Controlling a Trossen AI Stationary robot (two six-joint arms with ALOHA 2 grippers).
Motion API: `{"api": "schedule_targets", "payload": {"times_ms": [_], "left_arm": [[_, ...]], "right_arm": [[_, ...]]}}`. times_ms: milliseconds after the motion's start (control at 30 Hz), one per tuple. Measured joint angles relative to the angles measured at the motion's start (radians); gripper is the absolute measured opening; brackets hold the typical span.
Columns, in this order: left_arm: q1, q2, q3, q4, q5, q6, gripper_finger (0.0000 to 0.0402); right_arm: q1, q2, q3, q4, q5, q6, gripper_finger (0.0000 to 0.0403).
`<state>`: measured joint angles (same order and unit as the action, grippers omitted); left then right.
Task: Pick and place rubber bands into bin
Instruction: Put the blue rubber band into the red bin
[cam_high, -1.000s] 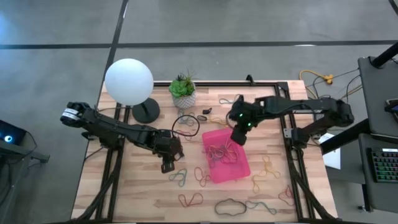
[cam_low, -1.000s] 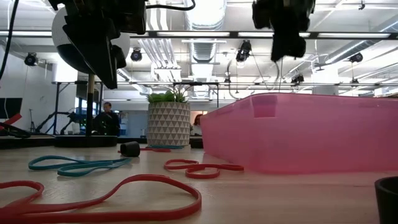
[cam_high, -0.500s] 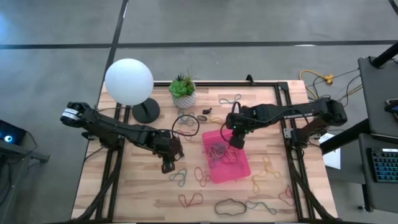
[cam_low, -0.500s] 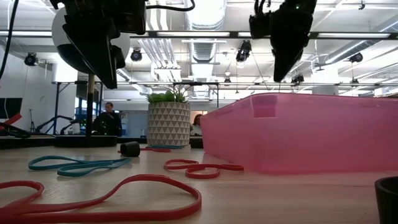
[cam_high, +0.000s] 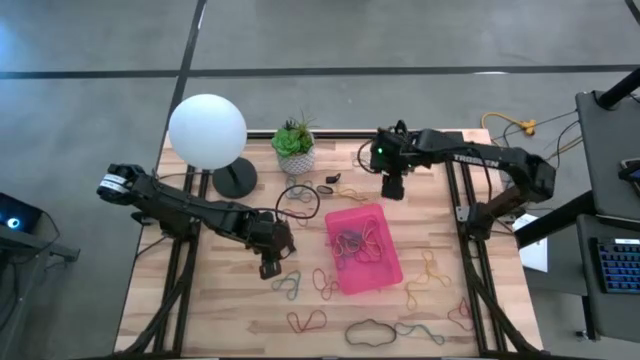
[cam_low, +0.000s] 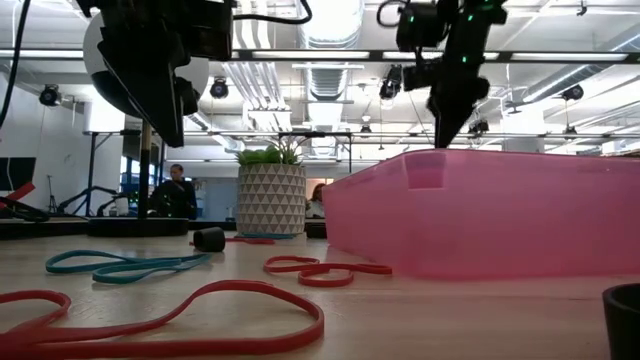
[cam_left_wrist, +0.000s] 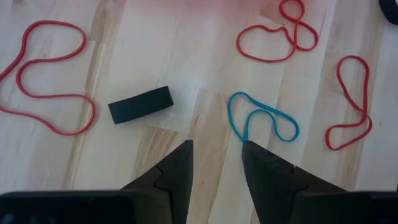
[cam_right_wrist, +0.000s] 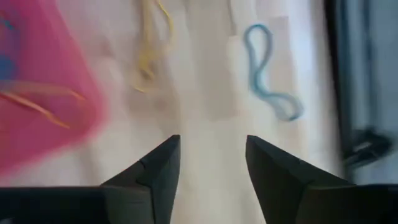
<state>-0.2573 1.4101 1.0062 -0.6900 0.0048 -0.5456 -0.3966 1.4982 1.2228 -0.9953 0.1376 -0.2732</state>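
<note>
High view: the right gripper (cam_high: 392, 187) hangs over bare wood beyond the bin's (cam_high: 390, 268) far edge, fingers parted and empty, near a blue band (cam_right_wrist: 268, 73) and a yellow one (cam_right_wrist: 151, 43). Several rubber bands (cam_high: 357, 242) lie tangled inside the bin; others are scattered across the table (cam_high: 220, 300). Left gripper (cam_high: 268, 267), fingers partly open and empty, hovers beside a blue loop (cam_left_wrist: 261, 123).
</note>
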Motion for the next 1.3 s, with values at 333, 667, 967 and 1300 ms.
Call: {"api": "schedule_targets", "payload": {"times_ms": [333, 667, 967, 1300], "left_arm": [[0.0, 0.0, 0.0, 0.002, -0.002, -0.095, 0.0122], [-0.006, 0.0, -0.034, 0.014, 0.015, -0.181, 0.0122], [-0.005, 0.0, -0.16, 0.217, 0.038, -0.24, 0.0122], [-0.004, 0.001, -0.163, 0.238, 0.038, -0.234, 0.0122]], "right_arm": [[-0.162, 0.298, 0.106, 0.056, -0.014, -0.253, 0.0187], [-0.34, 0.501, 0.42, -0.076, -0.346, 0.015, 0.0187], [-0.323, 0.543, 0.423, -0.151, -0.266, 0.015, 0.0187], [-0.316, 0.643, 0.445, -0.131, -0.162, 0.107, 0.0187]]}}
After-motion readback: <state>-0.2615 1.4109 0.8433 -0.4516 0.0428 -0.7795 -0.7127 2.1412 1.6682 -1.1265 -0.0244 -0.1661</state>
